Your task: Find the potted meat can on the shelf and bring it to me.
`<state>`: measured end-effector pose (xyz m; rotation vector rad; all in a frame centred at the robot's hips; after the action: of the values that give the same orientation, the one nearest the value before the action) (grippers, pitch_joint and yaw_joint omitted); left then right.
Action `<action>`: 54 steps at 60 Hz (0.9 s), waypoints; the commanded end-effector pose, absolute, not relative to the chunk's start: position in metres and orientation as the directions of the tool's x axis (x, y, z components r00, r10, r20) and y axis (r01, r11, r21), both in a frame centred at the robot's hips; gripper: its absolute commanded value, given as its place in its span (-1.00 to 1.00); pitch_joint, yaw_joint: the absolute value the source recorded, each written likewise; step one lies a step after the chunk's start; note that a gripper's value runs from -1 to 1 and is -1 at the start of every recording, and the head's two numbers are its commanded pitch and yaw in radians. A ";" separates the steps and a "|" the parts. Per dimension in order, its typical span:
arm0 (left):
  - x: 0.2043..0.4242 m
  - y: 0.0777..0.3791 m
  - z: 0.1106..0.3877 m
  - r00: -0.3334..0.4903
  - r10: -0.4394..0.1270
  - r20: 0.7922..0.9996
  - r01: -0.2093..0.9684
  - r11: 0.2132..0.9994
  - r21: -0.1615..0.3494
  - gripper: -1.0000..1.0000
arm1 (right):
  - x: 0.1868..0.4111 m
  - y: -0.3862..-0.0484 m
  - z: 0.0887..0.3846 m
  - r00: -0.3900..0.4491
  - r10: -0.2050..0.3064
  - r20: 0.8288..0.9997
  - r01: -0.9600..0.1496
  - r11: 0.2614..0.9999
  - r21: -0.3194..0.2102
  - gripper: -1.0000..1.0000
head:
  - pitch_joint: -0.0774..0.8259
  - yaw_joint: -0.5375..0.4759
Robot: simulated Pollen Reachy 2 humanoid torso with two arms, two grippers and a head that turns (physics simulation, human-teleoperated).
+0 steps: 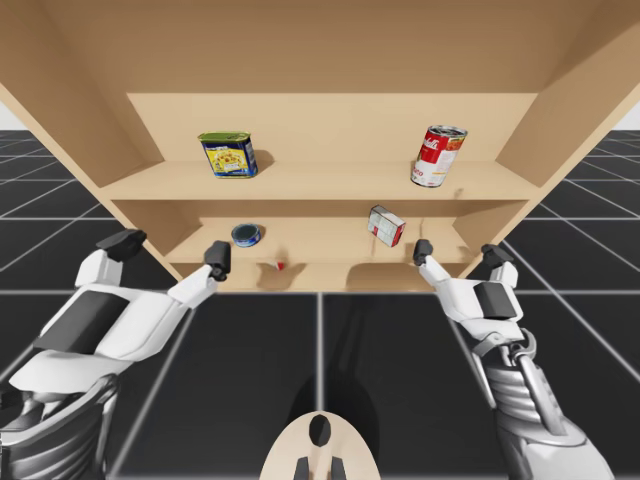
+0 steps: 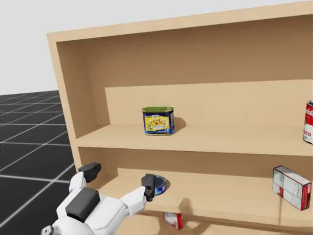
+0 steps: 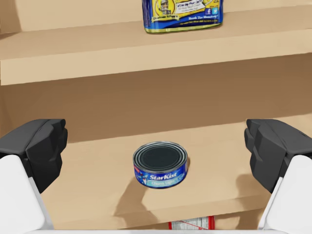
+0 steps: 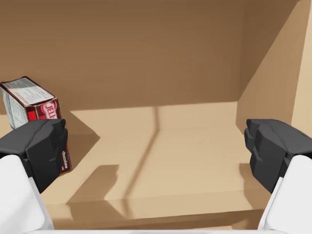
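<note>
The potted meat can (image 1: 228,155) (image 2: 158,120), a blue and yellow rectangular tin, stands upright on the upper shelf board (image 1: 330,182), left of centre. My left gripper (image 1: 170,250) (image 2: 120,177) is open at the lower shelf's front edge, below and left of that tin. In the left wrist view the tin (image 3: 183,14) sits one board above my left gripper (image 3: 156,146), and a flat round blue can (image 3: 161,164) lies ahead between the open fingers, untouched. My right gripper (image 1: 460,253) (image 4: 156,146) is open and empty at the lower shelf's right end.
A red and white round can (image 1: 437,156) (image 2: 309,122) stands on the upper board at the right. On the lower board are the flat blue can (image 1: 246,234) (image 2: 157,185) and a red and white box (image 1: 386,225) (image 2: 292,187) (image 4: 29,102). A small red box (image 2: 173,219) shows underneath.
</note>
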<state>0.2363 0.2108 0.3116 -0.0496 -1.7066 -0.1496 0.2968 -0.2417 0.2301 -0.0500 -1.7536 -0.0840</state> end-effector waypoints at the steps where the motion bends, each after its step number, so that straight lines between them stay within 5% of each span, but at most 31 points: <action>1: 0.225 0.192 0.355 -0.170 -0.043 0.984 0.157 0.985 0.071 -1.00 | 0.296 -0.240 0.229 -0.179 -0.031 0.983 0.085 0.995 0.047 -1.00 | -0.50 0.61; 18: 0.271 0.175 0.390 -0.145 -0.003 0.989 0.164 0.986 0.027 -1.00 | 0.297 -0.242 0.227 -0.178 -0.022 0.984 0.099 0.994 0.040 -1.00 | -0.48 0.63; 33: 0.321 0.162 0.393 -0.068 0.032 0.997 0.105 0.994 -0.025 -1.00 | 0.297 -0.243 0.227 -0.179 -0.017 0.984 0.111 0.993 0.037 -1.00 | -0.46 0.64; 54: 0.372 0.148 0.387 0.024 0.032 0.999 0.022 0.999 -0.032 -1.00 | 0.298 -0.246 0.228 -0.181 -0.016 0.983 0.122 0.992 0.039 -1.00 | -0.44 0.65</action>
<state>0.3512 0.1571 0.3914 -0.0896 -1.8421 -0.0587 0.2979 -0.2481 0.2293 -0.0877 -1.7527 -0.1075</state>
